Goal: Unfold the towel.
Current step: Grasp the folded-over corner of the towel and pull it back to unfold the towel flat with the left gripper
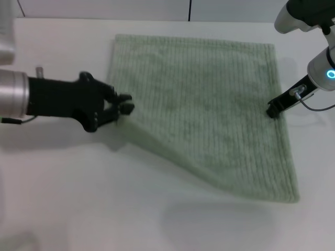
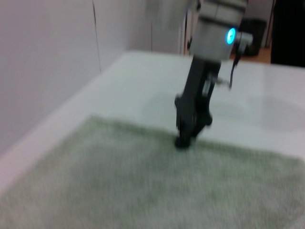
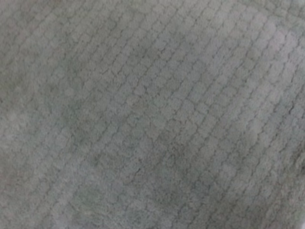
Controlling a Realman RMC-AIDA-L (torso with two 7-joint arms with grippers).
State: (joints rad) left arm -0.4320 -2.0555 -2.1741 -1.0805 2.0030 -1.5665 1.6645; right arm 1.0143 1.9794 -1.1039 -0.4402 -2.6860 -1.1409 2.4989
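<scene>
The pale green ribbed towel (image 1: 204, 104) lies spread over the white table, and it fills the right wrist view (image 3: 152, 114). My left gripper (image 1: 124, 108) is at the towel's left edge, shut on the cloth. The edge there is raised off the table, and a slack fold runs from it toward the near right corner. My right gripper (image 1: 272, 111) stands on the towel just inside its right edge, with its fingers together and their tips resting on the cloth. The left wrist view shows the right gripper (image 2: 183, 140) from across the towel (image 2: 143, 186).
White table (image 1: 78, 198) extends in front of and to the left of the towel. A wall with a dark seam (image 1: 189, 9) runs along the table's far edge. A cable (image 1: 316, 107) hangs from the right wrist.
</scene>
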